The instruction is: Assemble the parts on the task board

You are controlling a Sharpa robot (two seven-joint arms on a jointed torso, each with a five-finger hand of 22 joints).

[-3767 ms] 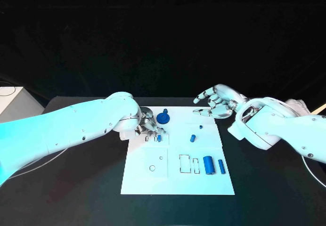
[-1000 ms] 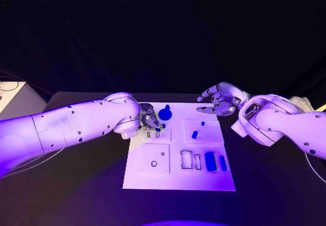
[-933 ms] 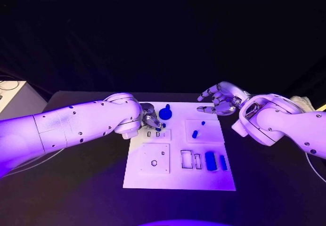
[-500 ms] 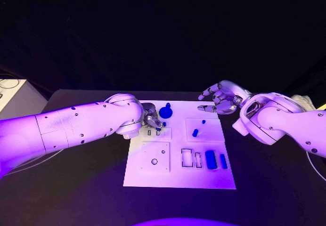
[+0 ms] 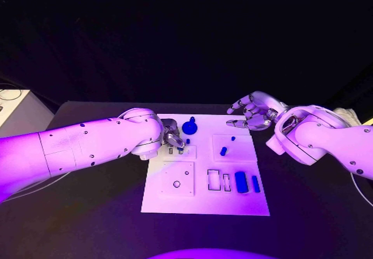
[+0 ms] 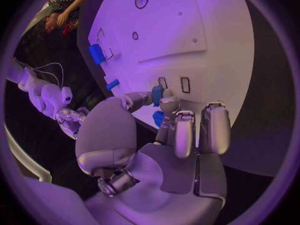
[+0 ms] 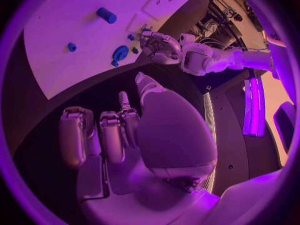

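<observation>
Blue plastic peg (image 6: 157,93), pinched at my left hand's (image 5: 172,140) fingertips, looks light, rigid, slippery; I'd grip mid-length. Right hand (image 5: 250,112) hovers open, empty.

White board (image 5: 204,202) flat mid-table; small blue part (image 5: 187,142) pinched at far-left slots, round part (image 5: 190,128) beyond, two oblong parts (image 5: 241,182) lying near-right.

Black table (image 5: 93,216), dark backdrop behind, white cabinet (image 5: 14,110) at left
</observation>
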